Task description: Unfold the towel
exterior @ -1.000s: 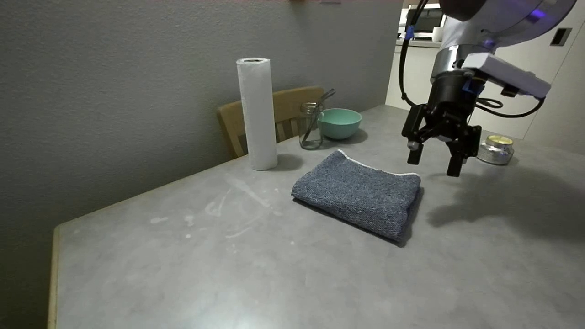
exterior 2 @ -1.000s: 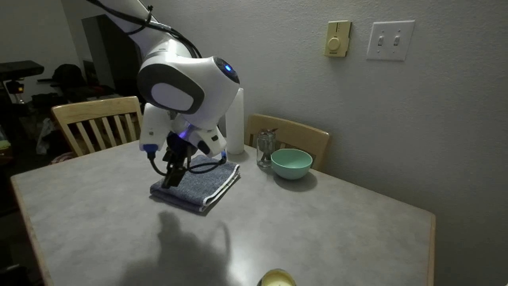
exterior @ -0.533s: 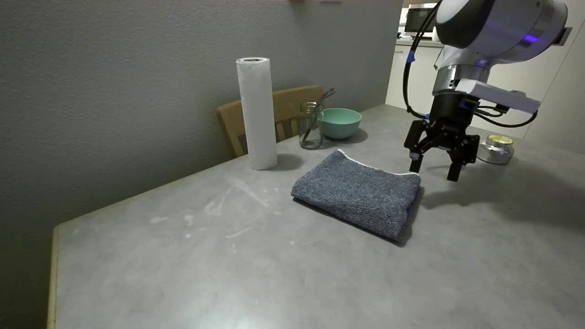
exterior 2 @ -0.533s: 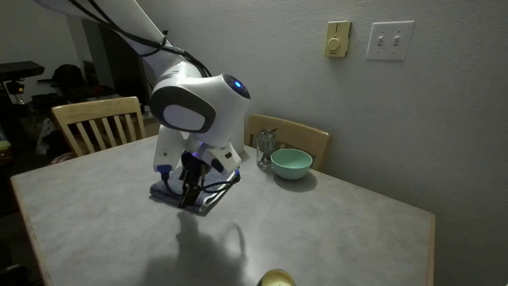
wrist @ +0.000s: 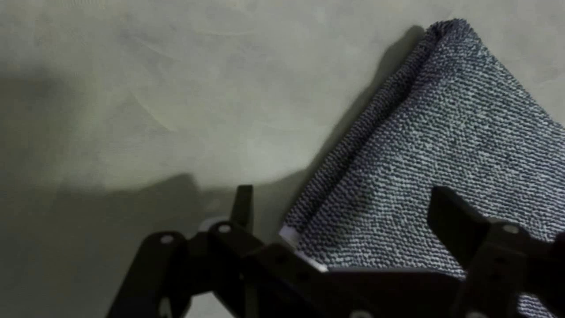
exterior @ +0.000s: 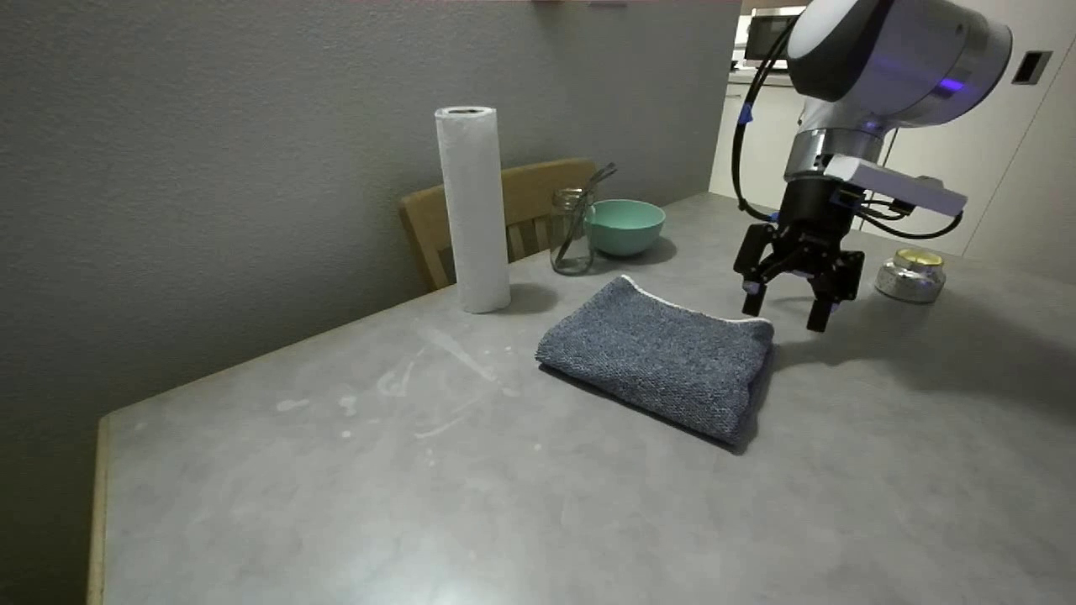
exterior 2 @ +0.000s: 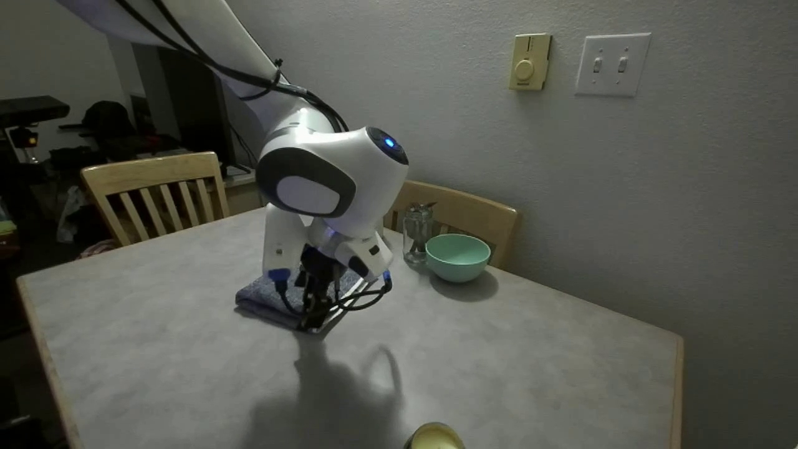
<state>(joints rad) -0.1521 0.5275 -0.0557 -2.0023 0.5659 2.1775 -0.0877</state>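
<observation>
The dark blue-grey towel lies folded on the table, with a white edge along one side. In an exterior view the arm partly covers the towel. No striped band shows. My gripper is open and empty, above the towel's white-edged corner, and it also shows in an exterior view. In the wrist view the gripper has its fingers wide apart. One finger is over the table beside the folded edge and the other is over the towel. The fingertips touch nothing.
A white paper towel roll stands behind the towel. A glass jar with utensils and a green bowl stand at the table's wall side. A silver candle jar stands near the arm. Wooden chairs stand around the table.
My gripper has come down and moved over toward the towel's white-edged corner. It stays open. The towel has not moved.
</observation>
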